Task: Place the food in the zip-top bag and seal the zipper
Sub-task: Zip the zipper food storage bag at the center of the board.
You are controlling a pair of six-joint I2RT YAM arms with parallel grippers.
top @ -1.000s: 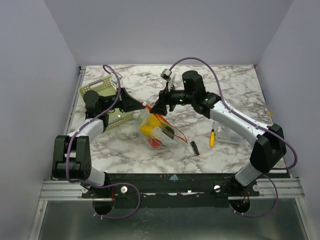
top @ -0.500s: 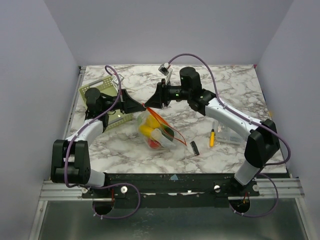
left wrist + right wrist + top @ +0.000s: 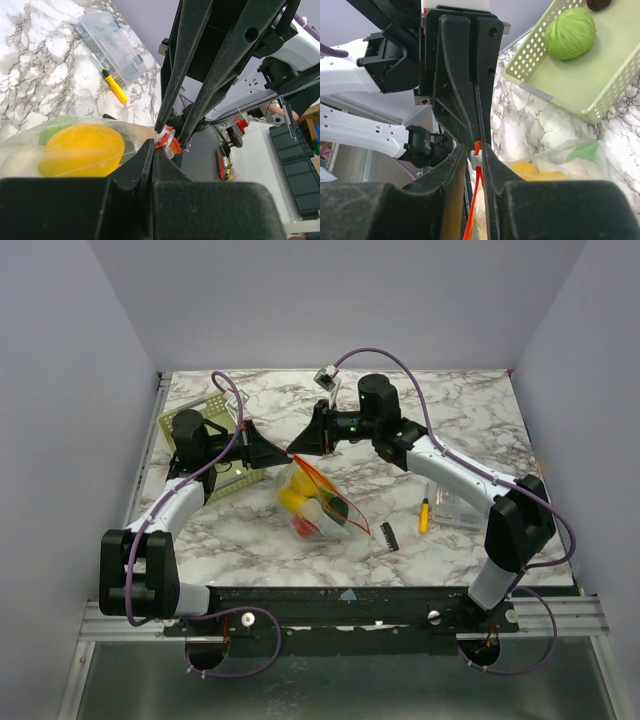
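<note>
**Both grippers meeting at the raised corner of a filled zip-top bag.**

Top view: the zip-top bag (image 3: pixel 322 508), holding yellow and red food (image 3: pixel 293 496), lies mid-table between a light green slotted basket (image 3: pixel 205 418) and a clear rigid box (image 3: pixel 455 508) with a yellow-handled screwdriver (image 3: pixel 424 515). Both arms reach inward, left gripper (image 3: pixel 284 451) and right gripper (image 3: pixel 299 448) tip to tip. Left wrist view: the left jaws are pressed together on the bag's corner, and the right arm blocks the background. Right wrist view: the right fingers are still part open around the end of the red-orange zipper (image 3: pixel 474 200). A green ball (image 3: pixel 570 26) sits in the basket.
</note>
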